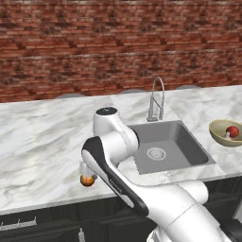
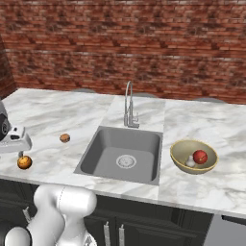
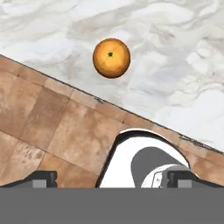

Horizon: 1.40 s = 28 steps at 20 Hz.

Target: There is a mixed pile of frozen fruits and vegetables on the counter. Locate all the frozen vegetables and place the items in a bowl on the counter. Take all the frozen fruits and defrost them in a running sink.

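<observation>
The larger orange ball (image 3: 111, 58) lies on the white marble counter (image 1: 42, 137) close to its front edge. My gripper (image 1: 87, 173) hangs just above that ball (image 1: 87, 180), open, with nothing between its fingers; in the hand view the two tips stand wide apart at the bottom. From the right base view the gripper (image 2: 20, 153) is at the far left over the ball (image 2: 24, 162). The small brownish-orange ball (image 2: 65, 138) rests farther back, left of the sink (image 2: 122, 153). The tan bowl (image 2: 180, 158) holds the red ball (image 2: 200, 156) and the pale mushroom (image 2: 190, 162).
A tall chrome faucet (image 1: 156, 99) rises behind the sink basin (image 1: 184, 142). A brick wall (image 1: 118, 47) runs along the back of the counter. Brown floor tiles (image 3: 52, 127) show below the counter edge. Dark cabinets (image 2: 144, 216) sit under the slab.
</observation>
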{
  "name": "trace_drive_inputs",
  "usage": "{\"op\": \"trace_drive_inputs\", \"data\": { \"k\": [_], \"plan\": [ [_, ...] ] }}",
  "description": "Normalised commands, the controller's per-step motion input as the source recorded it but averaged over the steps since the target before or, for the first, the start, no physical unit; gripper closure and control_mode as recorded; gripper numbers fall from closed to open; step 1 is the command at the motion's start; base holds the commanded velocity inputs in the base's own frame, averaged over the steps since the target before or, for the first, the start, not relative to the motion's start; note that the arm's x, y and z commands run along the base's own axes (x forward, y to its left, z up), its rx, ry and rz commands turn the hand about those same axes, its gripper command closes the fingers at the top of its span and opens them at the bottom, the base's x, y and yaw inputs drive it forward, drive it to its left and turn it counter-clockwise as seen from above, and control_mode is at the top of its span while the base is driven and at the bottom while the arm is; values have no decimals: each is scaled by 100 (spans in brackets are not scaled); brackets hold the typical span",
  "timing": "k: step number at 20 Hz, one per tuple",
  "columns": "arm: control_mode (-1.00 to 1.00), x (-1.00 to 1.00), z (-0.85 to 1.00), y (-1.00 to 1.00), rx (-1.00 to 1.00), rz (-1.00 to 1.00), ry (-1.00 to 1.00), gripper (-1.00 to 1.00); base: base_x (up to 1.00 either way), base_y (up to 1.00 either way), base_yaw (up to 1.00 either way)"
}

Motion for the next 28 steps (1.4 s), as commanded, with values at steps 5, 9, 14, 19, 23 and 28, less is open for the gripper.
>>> {"op": "trace_drive_inputs", "data": {
  "k": [5, 9, 14, 19, 23, 28],
  "plan": [
    [-100, 77, -65, 69, -2, 8, 7, -100, 0, 0, 0],
    [-100, 87, -35, 27, -3, -4, 5, -100, 0, 0, 0],
    [-100, 67, -14, 19, -9, -7, 5, -100, 0, 0, 0],
    [-100, 51, -30, 29, -9, -9, 3, -100, 0, 0, 0],
    [-100, 10, -22, 16, -7, -4, 6, -100, 0, 0, 0],
    [-100, -26, -7, -18, 0, -3, 1, -100, 0, 0, 0]
  ]
}}
